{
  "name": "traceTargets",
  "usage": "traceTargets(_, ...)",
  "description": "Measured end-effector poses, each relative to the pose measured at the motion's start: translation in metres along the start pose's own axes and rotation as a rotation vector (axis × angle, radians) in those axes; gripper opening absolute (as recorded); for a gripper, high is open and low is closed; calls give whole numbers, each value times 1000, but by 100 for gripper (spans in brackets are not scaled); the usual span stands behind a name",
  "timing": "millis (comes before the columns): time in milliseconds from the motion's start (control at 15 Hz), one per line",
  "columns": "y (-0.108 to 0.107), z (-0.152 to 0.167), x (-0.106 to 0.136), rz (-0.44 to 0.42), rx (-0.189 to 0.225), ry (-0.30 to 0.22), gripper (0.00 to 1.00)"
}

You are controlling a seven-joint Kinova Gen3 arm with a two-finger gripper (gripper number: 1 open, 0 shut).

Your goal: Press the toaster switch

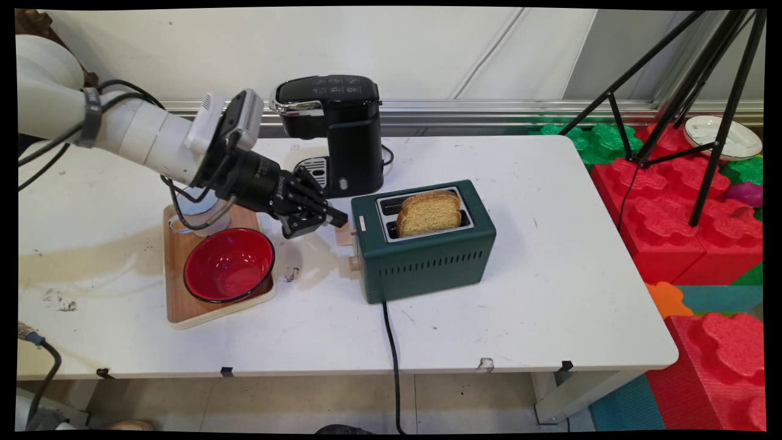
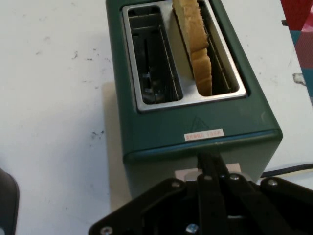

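A dark green two-slot toaster [image 1: 427, 256] stands mid-table, its short end facing my gripper. One slice of brown bread [image 1: 429, 212] sticks up from the slot nearer the table's front edge. In the hand view the bread [image 2: 195, 44] is in the right slot and the left slot [image 2: 151, 58] is empty. My gripper [image 1: 339, 218] is shut, its fingers pressed together, and its tip rests right over the toaster's pale lever [image 1: 346, 234]. The joined fingers [image 2: 211, 169] hide part of that lever [image 2: 183, 174]. A small knob [image 1: 354, 263] sits below the lever.
A black coffee machine [image 1: 336, 131] stands behind the gripper. A red bowl [image 1: 229, 264] rests on a wooden board [image 1: 183, 305] below the arm, beside a white mug [image 1: 195, 217]. The toaster's cord [image 1: 391, 354] hangs over the front edge. A tripod [image 1: 690, 110] and foam blocks [image 1: 672, 214] stand at the right.
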Motion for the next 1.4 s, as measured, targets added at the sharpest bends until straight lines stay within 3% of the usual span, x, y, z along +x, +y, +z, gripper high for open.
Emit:
traceTargets(533, 0, 21, -6, -17, -3, -5, 0)
traceTargets(933, 1, 35, -20, -26, -10, -38, 0)
traceTargets(1000, -19, 45, -16, 1, -43, -40, 0)
traceTargets(1400, -12, 50, -29, -21, -38, -62, 0)
